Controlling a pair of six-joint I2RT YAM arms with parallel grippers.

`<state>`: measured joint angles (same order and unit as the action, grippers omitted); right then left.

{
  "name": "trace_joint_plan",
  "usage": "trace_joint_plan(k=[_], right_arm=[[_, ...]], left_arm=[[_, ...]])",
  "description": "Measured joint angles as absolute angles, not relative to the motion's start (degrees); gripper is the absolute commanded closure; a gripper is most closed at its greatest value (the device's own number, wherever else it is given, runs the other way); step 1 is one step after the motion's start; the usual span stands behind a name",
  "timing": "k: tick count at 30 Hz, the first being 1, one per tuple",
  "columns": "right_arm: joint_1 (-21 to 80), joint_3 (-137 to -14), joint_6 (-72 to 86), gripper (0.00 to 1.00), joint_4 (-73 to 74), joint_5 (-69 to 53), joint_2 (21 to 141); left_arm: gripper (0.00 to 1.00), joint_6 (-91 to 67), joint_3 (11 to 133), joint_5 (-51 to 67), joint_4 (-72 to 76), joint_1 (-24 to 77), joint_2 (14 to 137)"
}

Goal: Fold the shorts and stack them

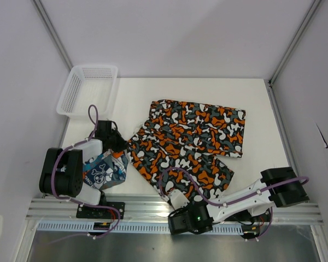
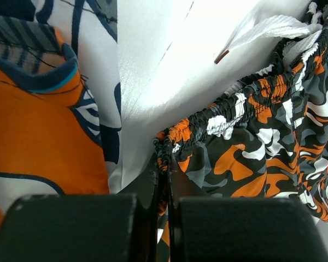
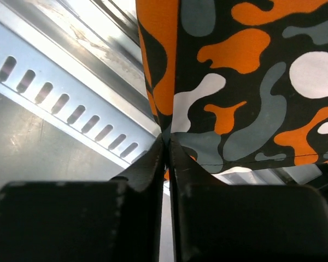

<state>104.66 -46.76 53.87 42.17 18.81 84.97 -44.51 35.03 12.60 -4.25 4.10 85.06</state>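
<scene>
Camouflage shorts [image 1: 191, 139] spread on white table [image 1: 136, 98], white walls [image 1: 180, 33], mesh basket [image 1: 87, 87] far-left

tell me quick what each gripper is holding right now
left gripper: closed on the waistband corner of the camouflage shorts
right gripper: closed, pinching an edge of the same camouflage shorts

Bright, even light is cast from above. Glare is seen on the metal rail [image 3: 93, 38]; the camouflage shorts [image 3: 251, 82] are rendered sharp, the near fingers [image 3: 60, 218] blurred and dark.
</scene>
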Motion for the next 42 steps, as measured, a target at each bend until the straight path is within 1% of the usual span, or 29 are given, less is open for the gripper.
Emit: trace_joint_plan(k=[7,14,19,22,25,28,31,34,42], right_arm=[[107.7,-47.4,53.2,1.00,43.9,19.5,84.8],[114.8,-57.2,52.1,1.00,48.0,20.8,89.9],[114.9,-62.1,52.3,1.00,53.3,22.7,90.1],[112.7,-63.0,52.5,1.00,57.0,24.4,86.6],[108.0,-63.2,52.7,1.00,61.3,26.1,78.9],[100.7,-63.8,51.6,1.00,64.8,27.2,69.8],[93.0,-65.8,48.4,1.00,66.8,27.6,63.4],[86.8,-69.5,44.4,1.00,68.7,27.7,61.4],[69.0,-79.6,30.5,1.00,69.0,24.5,63.5]], left_arm=[[1.00,-44.3,35.0,11.7,-8.2,4.0,83.1],[1.00,-44.6,34.5,10.7,-16.2,4.0,77.0],[1.00,-46.2,34.8,10.6,-20.6,3.9,71.2],[1.00,-47.1,37.9,10.1,-26.0,3.9,69.6],[1.00,-47.8,43.8,7.9,-31.7,3.9,69.5],[1.00,-48.0,50.9,6.3,-37.1,3.3,70.4],[1.00,-48.0,56.7,6.4,-39.7,1.8,73.5],[1.00,-48.2,60.5,7.8,-41.5,-0.6,77.7],[1.00,-50.8,69.3,12.9,-46.3,-3.8,86.9]])
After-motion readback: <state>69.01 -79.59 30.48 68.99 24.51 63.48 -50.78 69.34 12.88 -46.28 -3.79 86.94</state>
